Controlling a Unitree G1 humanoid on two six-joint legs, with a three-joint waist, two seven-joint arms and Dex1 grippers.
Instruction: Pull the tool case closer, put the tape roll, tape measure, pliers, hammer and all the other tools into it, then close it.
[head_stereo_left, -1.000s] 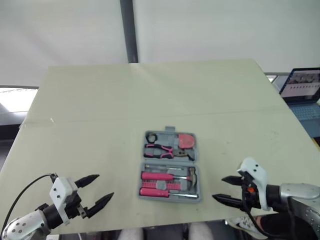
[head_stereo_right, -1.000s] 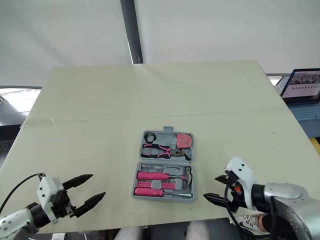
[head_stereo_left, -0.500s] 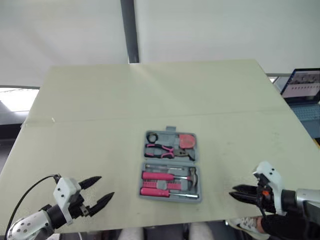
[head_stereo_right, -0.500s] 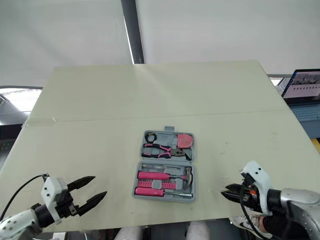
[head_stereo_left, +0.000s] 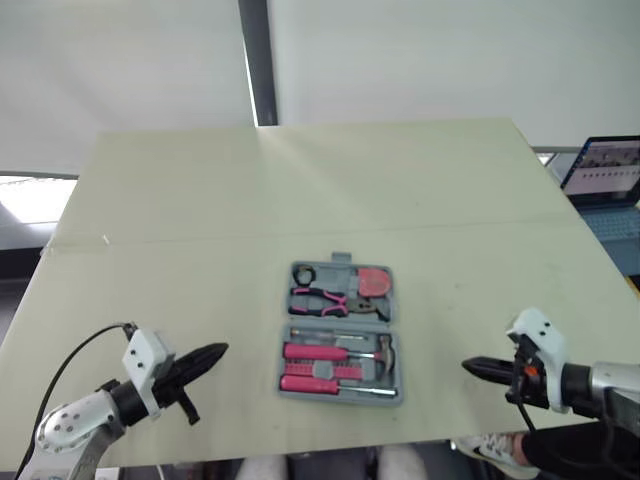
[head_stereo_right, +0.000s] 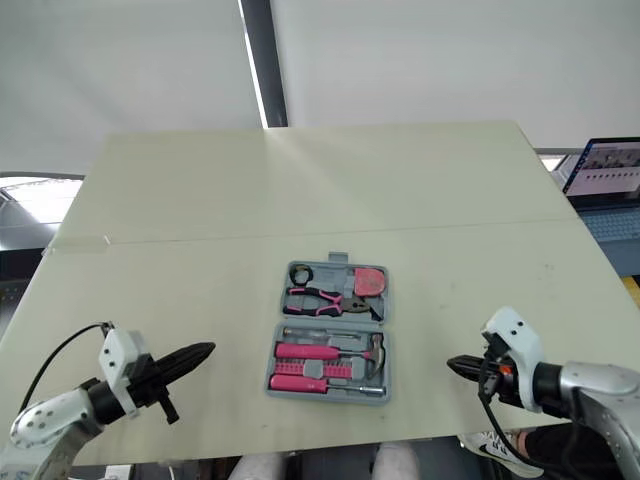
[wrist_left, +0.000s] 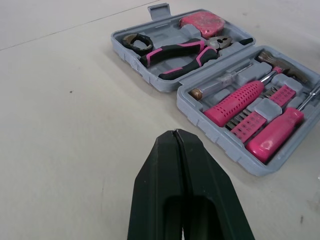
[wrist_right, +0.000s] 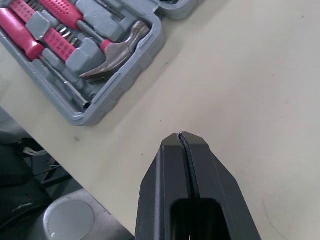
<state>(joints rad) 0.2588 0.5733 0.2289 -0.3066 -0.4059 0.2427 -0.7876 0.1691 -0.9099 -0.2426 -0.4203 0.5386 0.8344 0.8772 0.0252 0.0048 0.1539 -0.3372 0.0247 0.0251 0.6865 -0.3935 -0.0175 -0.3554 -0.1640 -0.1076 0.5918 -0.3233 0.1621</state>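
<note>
On table (head_stereo_left: 200, 200), mid-frame: open case (head_stereo_left: 340, 335), tools (head_stereo_left: 330, 353) in. Pressed together, empty: left gripper (head_stereo_left: 221, 349), right gripper (head_stereo_left: 468, 366). Best to fold upper half down gently.

The two eye views look from high over the near edge of the table (head_stereo_left: 300, 190), forward and down, taking in its whole top with the open tool case (head_stereo_left: 340, 321) near the middle; they share nearly the same scene, offset slightly sideways; the left wrist view sits low and close over the table, facing along the left gripper (wrist_left: 175, 132) toward the case; the right wrist view looks steeply down past the right gripper (wrist_right: 181, 134); both wrist views share the case's hammer (wrist_right: 117, 45) corner
</note>
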